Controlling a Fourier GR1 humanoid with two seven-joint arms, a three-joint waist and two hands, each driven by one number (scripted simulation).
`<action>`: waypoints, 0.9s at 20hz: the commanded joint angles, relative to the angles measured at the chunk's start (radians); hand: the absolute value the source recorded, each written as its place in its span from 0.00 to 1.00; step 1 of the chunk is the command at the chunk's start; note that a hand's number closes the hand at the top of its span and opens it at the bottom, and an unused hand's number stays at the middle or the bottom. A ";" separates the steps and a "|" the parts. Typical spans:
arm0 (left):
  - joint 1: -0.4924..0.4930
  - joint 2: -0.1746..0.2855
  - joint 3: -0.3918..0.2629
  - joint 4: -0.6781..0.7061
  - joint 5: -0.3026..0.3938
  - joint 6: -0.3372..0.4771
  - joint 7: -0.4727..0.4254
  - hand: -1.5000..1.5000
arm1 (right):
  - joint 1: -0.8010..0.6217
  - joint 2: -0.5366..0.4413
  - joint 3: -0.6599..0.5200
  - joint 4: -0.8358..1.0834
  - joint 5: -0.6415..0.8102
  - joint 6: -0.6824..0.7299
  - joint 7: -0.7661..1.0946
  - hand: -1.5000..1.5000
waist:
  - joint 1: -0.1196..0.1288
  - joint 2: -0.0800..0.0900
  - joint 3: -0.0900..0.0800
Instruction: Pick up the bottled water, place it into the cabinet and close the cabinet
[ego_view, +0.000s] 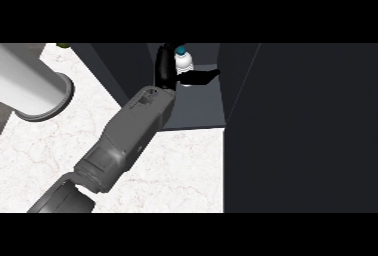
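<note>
The bottled water (184, 62), clear with a blue cap, stands upright on the shelf inside the open dark cabinet (198, 107). My left forearm runs in from the lower left up to the cabinet. My left hand (164, 70) is inside it and open: its straight fingers rise along the bottle's left side. The thumb (201, 77) spreads out to the right, below and in front of the bottle. The bottle's lower part is hidden behind the hand, so I cannot tell whether the hand touches it. The right hand does not show.
The cabinet's big dark door (303, 125) stands open and fills the right side of the view. A tall white cylinder on a grey round base (33, 85) stands at the left on the white marble counter (184, 170).
</note>
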 joint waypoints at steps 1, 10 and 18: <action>-0.103 -0.003 0.034 0.087 -0.003 0.004 0.028 0.00 | -0.022 0.013 0.008 -0.077 -0.049 -0.034 0.052 0.00 | -0.002 0.005 0.000; -0.063 0.002 0.115 0.014 0.053 -0.176 -0.114 0.00 | -0.008 0.006 -0.012 -0.088 -0.073 -0.037 0.061 0.00 | 0.024 -0.006 0.000; 0.042 -0.005 0.058 -0.154 0.121 -0.265 -0.111 0.00 | 0.004 0.031 0.031 -0.132 -0.034 -0.022 0.060 0.00 | 0.029 -0.018 0.000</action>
